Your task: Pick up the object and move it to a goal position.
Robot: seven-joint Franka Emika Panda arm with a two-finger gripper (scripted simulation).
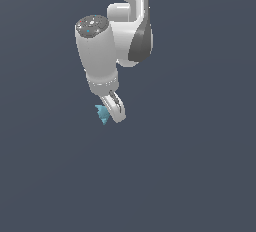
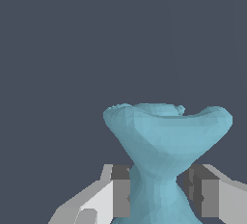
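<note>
1. Light-blue, matte and faceted: the bow-tie piece (image 1: pixel 102 113) sits at the tip of the gripper (image 1: pixel 115 110) in the exterior view, sticking out toward the exterior view's left of the white fingers (image 1: pixel 118 107).
2. Wrist view: the bow-tie piece (image 2: pixel 164 150) fills the lower middle of the frame. Its narrow waist lies between the two fingers (image 2: pixel 120 189), and its wide flared end spreads beyond them.
3. Finger state: the fingers are pinching the bow-tie piece at its waist. The dark pad on one side (image 2: pixel 121 191) meets the teal surface; the pad on the other side (image 2: pixel 195 189) is right against it too, though a thin shaded line there makes exact contact hard to confirm.
4. The gripper (image 2: pixel 159 194) hangs below the white arm (image 1: pixel 100 51), which comes down from the upper edge of the exterior view with a slight tilt; a dark grey band marks the joint behind the wrist.
5. The backdrop is a flat slate-grey field in both views. No shadow or edge shows under the piece, so whether it is resting on a surface or held clear of one cannot be told.
</note>
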